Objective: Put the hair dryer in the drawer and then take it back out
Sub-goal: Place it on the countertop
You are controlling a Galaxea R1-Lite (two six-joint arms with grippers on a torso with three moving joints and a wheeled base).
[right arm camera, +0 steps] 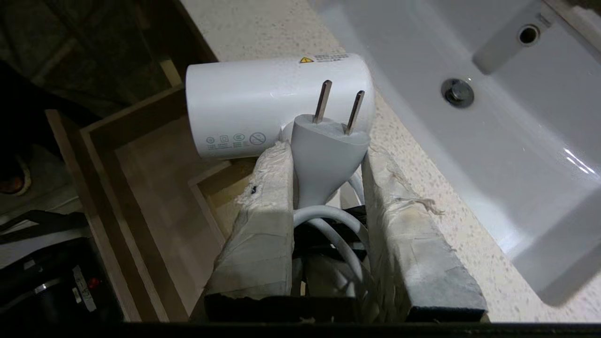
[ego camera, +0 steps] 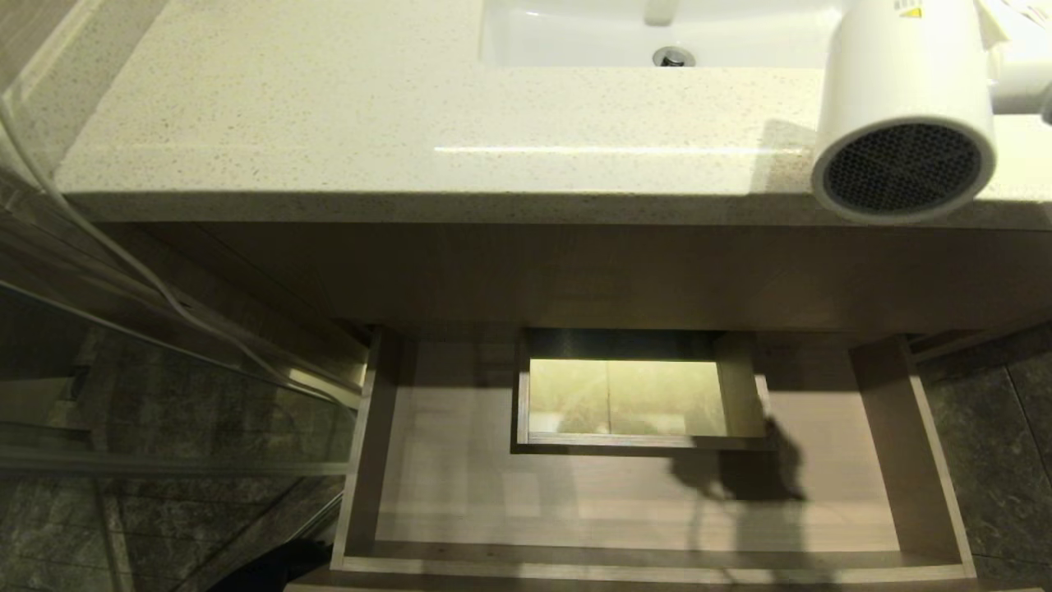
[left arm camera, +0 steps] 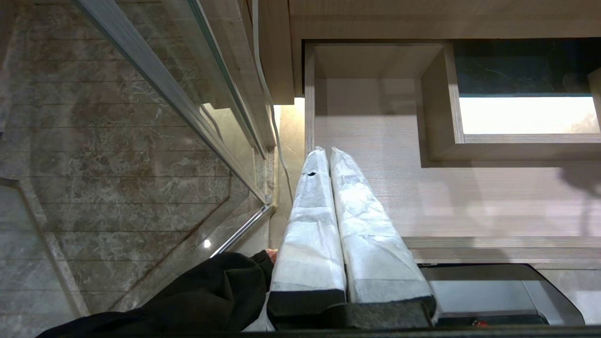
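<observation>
Hair dryer (ego camera: 904, 107) held in the air above the right part of the countertop (ego camera: 329, 123), its barrel overhanging the counter's front edge. Barrel long axis runs roughly front to back and tilts down toward the camera: the dark honeycomb grille (ego camera: 902, 168) faces the robot and slightly downward, the rear end points toward the sink (ego camera: 575, 37). Yellow warning label (right arm camera: 306, 59) sits on the upper side of the barrel, near the rear. Handle leaves the barrel toward the robot's right.

Right gripper (right arm camera: 324, 155) is clamped on the dryer at the handle; the grey plug (right arm camera: 324, 155) sits between the two wrapped fingers (right arm camera: 263, 206), prongs up, clear of the barrel, with loops of white cord (right arm camera: 328, 220) bunched behind it in the gap. Jaws partly closed, gripping.

Drawer (ego camera: 883, 436) is pulled out below the counter, well apart from the dryer and lower. Nothing lies on its floor. Boxed rectangular hole (ego camera: 625, 399) sits toward the back at centre. A shadow falls on the floor right of the hole.

Left gripper (left arm camera: 327, 152) hangs at the drawer's left edge, fingers pressed together, holding nothing. A dark sleeve (left arm camera: 202, 291) shows beside it.
</observation>
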